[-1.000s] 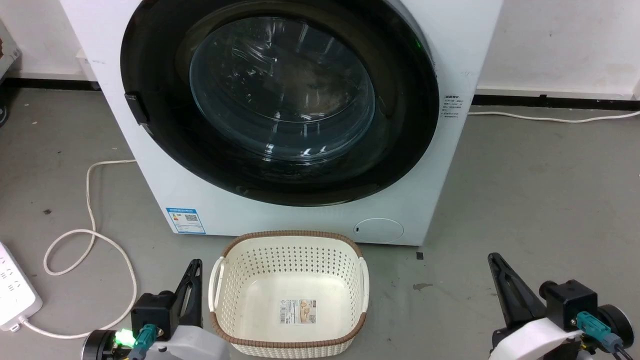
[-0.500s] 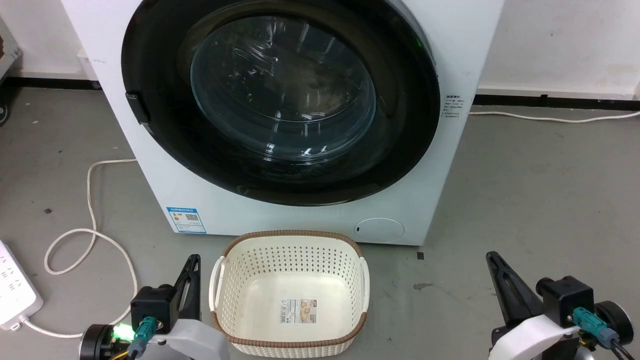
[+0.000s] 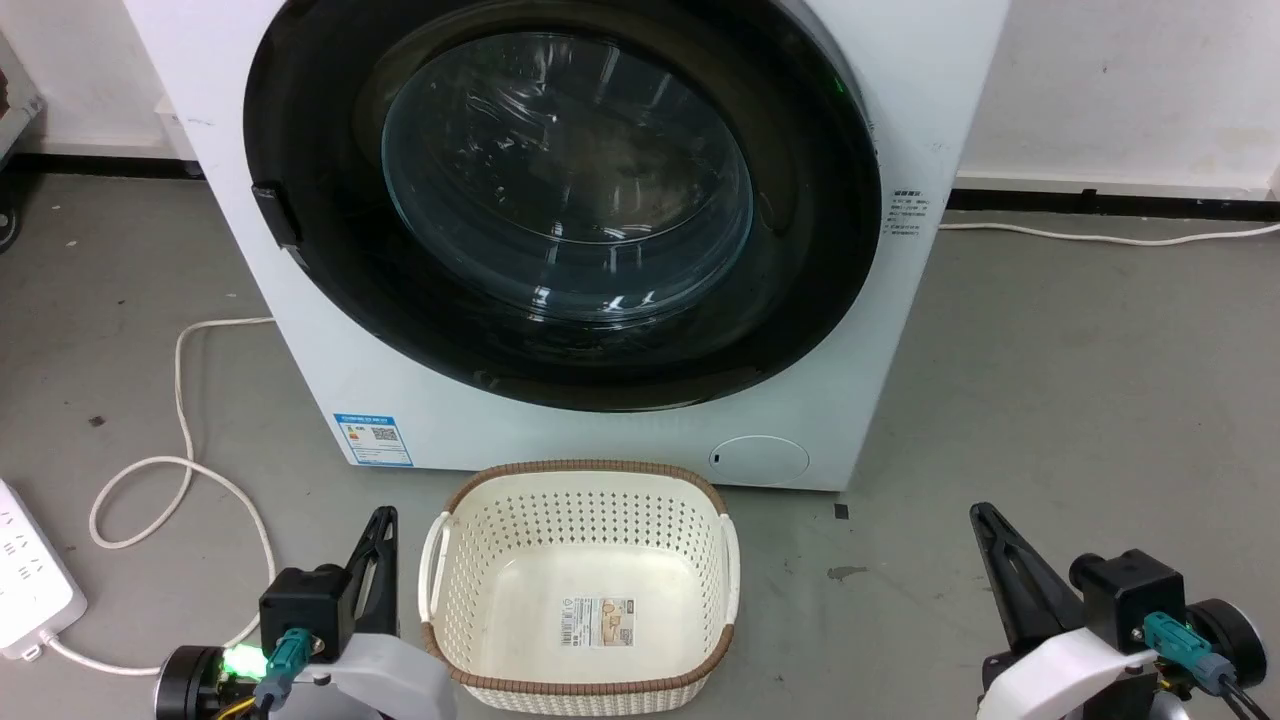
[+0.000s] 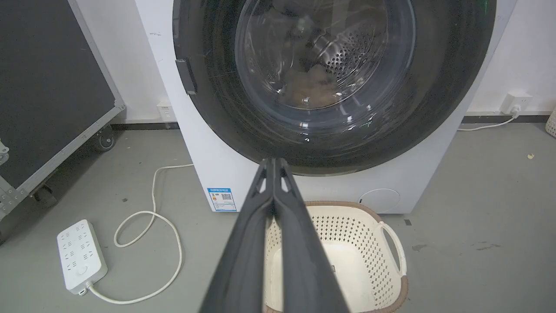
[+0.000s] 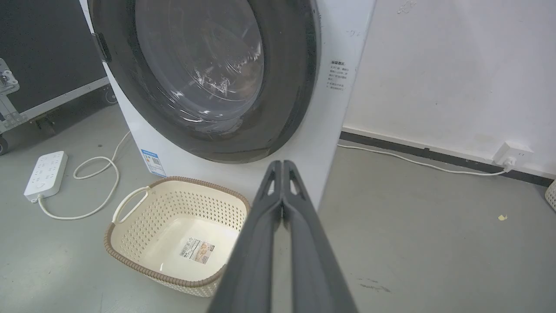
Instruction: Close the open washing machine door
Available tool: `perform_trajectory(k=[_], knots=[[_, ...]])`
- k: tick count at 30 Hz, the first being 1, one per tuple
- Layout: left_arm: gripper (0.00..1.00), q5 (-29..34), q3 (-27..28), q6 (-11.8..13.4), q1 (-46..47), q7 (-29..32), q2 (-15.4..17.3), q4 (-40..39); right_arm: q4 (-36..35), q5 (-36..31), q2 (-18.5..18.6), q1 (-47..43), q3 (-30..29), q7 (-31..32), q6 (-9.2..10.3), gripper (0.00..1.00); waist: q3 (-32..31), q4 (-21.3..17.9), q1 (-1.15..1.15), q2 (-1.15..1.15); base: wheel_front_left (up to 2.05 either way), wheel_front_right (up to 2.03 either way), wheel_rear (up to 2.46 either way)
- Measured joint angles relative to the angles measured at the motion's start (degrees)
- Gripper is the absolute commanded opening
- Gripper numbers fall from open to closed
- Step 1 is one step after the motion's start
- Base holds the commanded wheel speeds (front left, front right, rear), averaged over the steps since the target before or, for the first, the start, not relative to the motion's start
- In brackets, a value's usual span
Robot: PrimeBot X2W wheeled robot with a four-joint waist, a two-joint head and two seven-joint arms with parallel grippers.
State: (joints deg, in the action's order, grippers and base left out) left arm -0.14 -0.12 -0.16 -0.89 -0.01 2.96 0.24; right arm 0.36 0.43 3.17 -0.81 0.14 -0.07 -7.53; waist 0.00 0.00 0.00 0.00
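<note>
The washing machine door (image 3: 565, 190) lies flush against the front of the washing machine (image 3: 600, 440), so the closing looks done (whether it has latched can't be judged). The left fingers (image 3: 378, 545) and right fingers (image 3: 1005, 570), pressed together and empty, point forward well above the floor, well apart from the door.

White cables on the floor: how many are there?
2. The looped cable lies left of the washing machine, ending at the power strip; the straight cable runs along the wall on its right. More may hide behind the machine.

Glossy black door (image 3: 800, 250); glass window (image 3: 565, 175)
</note>
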Motion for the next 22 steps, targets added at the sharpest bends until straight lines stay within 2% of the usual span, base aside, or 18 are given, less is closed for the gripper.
perform_trajectory(k=[22], knots=[[0.0,0.0,0.0,0.0,0.0,0.0,0.0,0.0,0.0,0.0,0.0,0.0,0.0,0.0,0.0,0.0,0.0,0.0,0.0,0.0,0.0,0.0,0.0]])
